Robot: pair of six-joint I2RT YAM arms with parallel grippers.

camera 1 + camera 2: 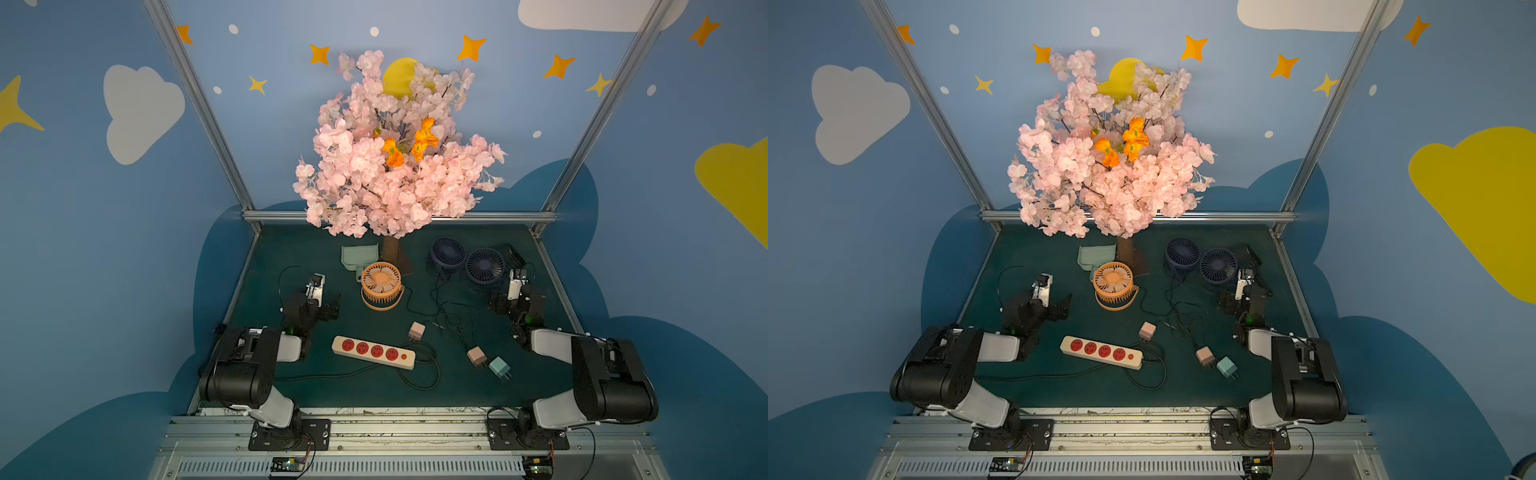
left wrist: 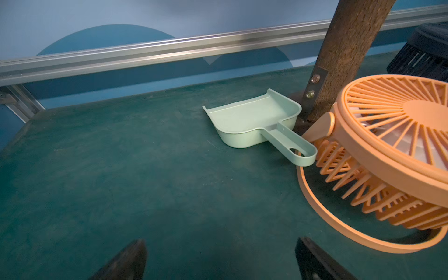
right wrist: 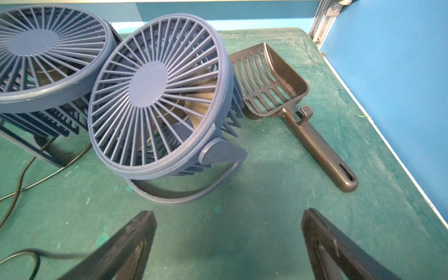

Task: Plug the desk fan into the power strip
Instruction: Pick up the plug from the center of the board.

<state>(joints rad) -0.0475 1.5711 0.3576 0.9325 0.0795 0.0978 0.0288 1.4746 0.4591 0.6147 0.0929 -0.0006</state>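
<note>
A pink blossom tree (image 1: pixel 395 145) stands at the back of the green bench (image 1: pixel 291 257), a mint dustpan (image 2: pixel 254 121) beside its trunk. In the far right corner lies a dark slotted scoop (image 3: pixel 278 82). Nearer lies a teal plug cube (image 1: pixel 498 367).

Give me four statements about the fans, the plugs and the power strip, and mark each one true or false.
1. All four sockets of the power strip are empty. True.
2. Two orange fans stand on the table. False: one orange fan, two navy fans.
3. The left gripper holds a plug. False: its jaws are open and empty.
4. Three plug adapters lie loose, one of them the mint adapter. True.
</note>
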